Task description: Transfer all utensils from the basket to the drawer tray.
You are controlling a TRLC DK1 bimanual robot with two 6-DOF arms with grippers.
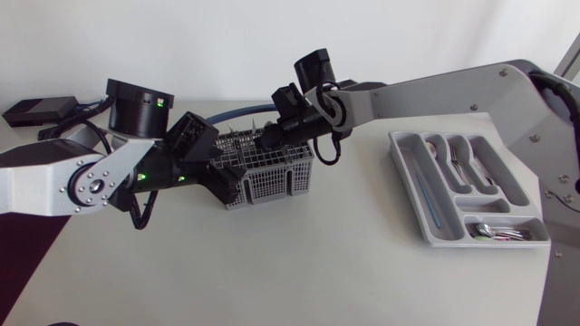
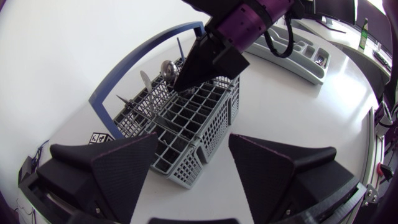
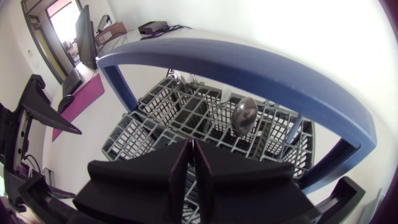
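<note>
The right end effector (image 3: 190, 163) is squeezed shut with nothing seen in it. It points down into the grey basket (image 3: 180, 118). The left end effector (image 2: 193, 177) is wide open, with the basket's corner between its fingers. A spoon (image 3: 244, 116) stands in the basket. The drawer tray (image 1: 408, 186) sits well apart on the table (image 1: 317, 272).

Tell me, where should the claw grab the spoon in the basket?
Probably by the thin neck just under its bowl, coming straight down from above. The spoon stands upright, bowl up, in a cell of the basket; only its top shows above the grid, and the walls block the sides. The blue handle arches overhead, so drop in beside it.
</note>
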